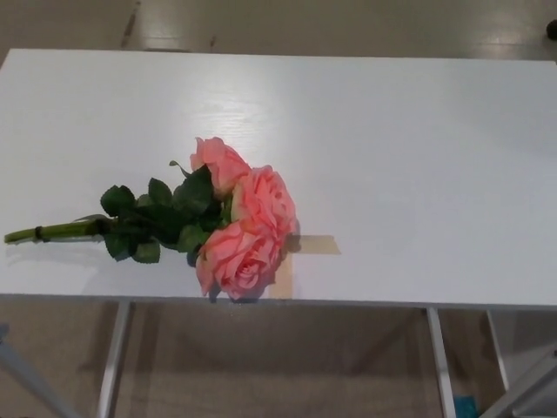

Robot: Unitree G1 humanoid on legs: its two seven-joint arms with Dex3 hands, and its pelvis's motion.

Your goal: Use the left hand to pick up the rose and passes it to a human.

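We saw the rose (235,222), really a small bunch of three pink blooms with dark green leaves, lying flat on the white bench (418,157) near its front edge, left of centre. The blooms pointed toward the right and front, and the green stem (52,232) trailed out to the left, ending close to the bench's left edge. We judged that layout as deliberate: the stem end sat on the side the left arm would come in from, so the left hand could close on the bare stem without crushing petals.

A cross of tan tape (309,246) was stuck to the bench, partly under the lowest bloom; we took it as a placement marker for the flowers. A dark band (38,232) ringed the stem near its tip, likely tying the stalks together.

Neither hand showed in the head view, so we could not tell how open either one was or whether it held anything. The rose was untouched on the bench, so we judged the pick-up as not yet begun. No person was in sight to receive it.

We found no brand, label or readable writing anywhere. Below the bench we noted metal legs (111,361), the floor and a small teal object at the right.
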